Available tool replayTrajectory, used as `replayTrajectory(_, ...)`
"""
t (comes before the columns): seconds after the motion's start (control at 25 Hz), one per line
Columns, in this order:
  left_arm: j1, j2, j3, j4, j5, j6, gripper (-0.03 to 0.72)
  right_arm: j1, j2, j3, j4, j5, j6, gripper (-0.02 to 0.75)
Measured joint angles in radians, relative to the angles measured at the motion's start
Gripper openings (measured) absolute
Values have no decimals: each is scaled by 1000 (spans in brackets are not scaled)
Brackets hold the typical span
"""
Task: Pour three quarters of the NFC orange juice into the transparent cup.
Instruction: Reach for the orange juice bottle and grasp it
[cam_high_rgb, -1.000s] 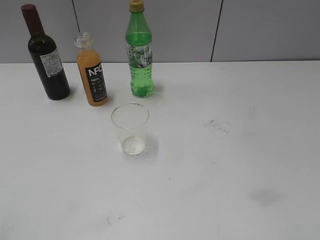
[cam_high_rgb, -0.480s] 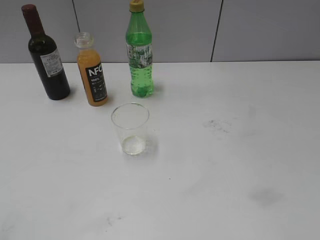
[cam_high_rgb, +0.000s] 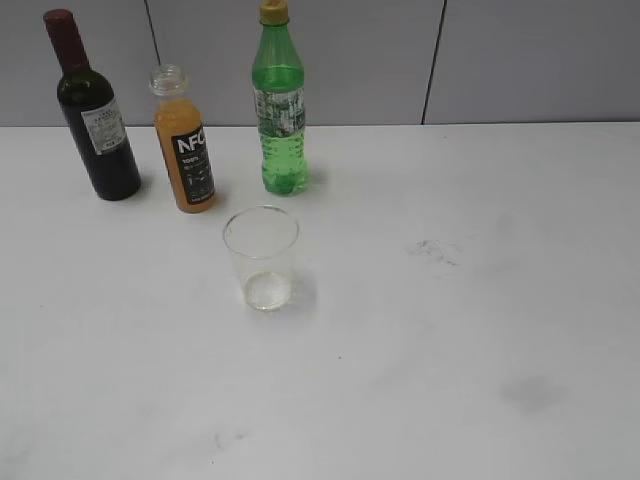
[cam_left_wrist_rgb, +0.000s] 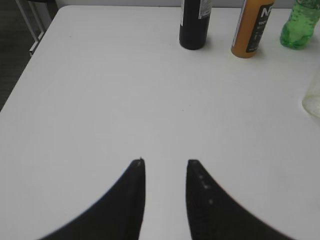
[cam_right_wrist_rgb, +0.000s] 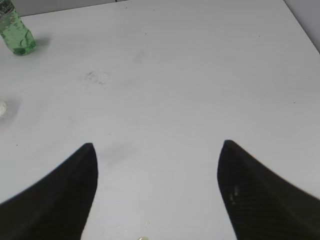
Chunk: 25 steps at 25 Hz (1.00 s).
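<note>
The NFC orange juice (cam_high_rgb: 183, 140) stands upright and capless at the back left of the white table; the left wrist view shows its lower part (cam_left_wrist_rgb: 252, 27) far ahead. The transparent cup (cam_high_rgb: 261, 257) stands empty in front of it, and its edge (cam_left_wrist_rgb: 313, 95) shows at the right border of the left wrist view. Neither arm appears in the exterior view. My left gripper (cam_left_wrist_rgb: 165, 162) hovers over bare table, jaws partly apart with nothing between them. My right gripper (cam_right_wrist_rgb: 159, 145) is wide open over bare table, also holding nothing.
A dark wine bottle (cam_high_rgb: 92, 110) stands left of the juice and a green bottle with a yellow cap (cam_high_rgb: 277, 105) to its right. The table's left edge (cam_left_wrist_rgb: 30, 65) drops to a dark floor. Faint smudges (cam_high_rgb: 435, 250) mark the tabletop.
</note>
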Motion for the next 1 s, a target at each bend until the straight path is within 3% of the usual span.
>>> replayTrajectory(1.0,0,0,0,0,0,0,229,0,0,0,34,-2,3,572)
